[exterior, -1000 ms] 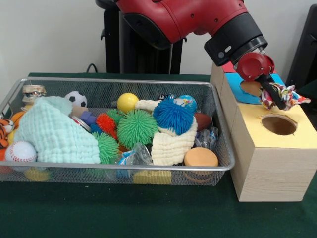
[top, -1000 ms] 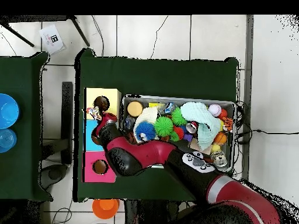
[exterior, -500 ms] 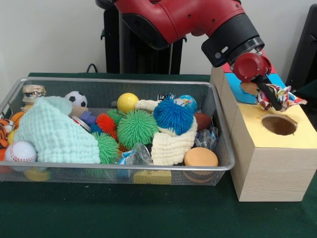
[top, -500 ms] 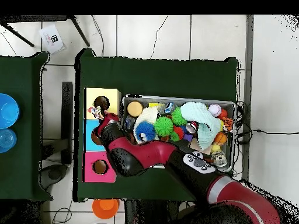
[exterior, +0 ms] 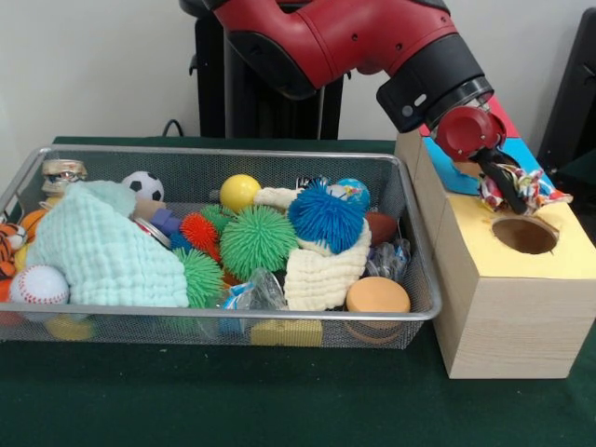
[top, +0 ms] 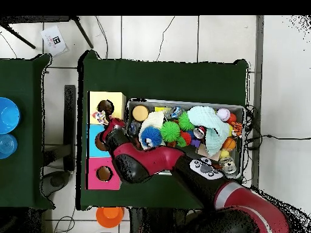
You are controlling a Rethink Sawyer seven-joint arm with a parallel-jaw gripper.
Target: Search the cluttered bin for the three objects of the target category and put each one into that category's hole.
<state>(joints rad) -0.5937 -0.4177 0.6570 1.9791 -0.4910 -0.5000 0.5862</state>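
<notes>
My gripper [exterior: 514, 192] is shut on a multicoloured knotted rope toy [exterior: 527, 186], held just above and behind the round hole [exterior: 524, 235] in the yellow panel of the wooden box [exterior: 507, 307]. In the overhead view the rope toy [top: 99, 116] shows beside that hole [top: 105, 108]. The wire bin [exterior: 214, 321] left of the box holds spiky balls in blue [exterior: 325, 218], green [exterior: 257, 239] and red [exterior: 198, 230], a soccer ball [exterior: 142, 185], a baseball [exterior: 38, 284] and cloths.
The box top also has a blue panel [exterior: 457, 174] and a pink panel [top: 104, 173], each with a hole. An orange disc [exterior: 376, 295] lies at the bin's front right corner. An orange bowl [top: 110, 215] and blue bowls [top: 8, 115] sit off the table.
The gripper with the rope toy has shifted slightly left and down, closer to the yellow panel's hole. The bin's contents have not moved.
</notes>
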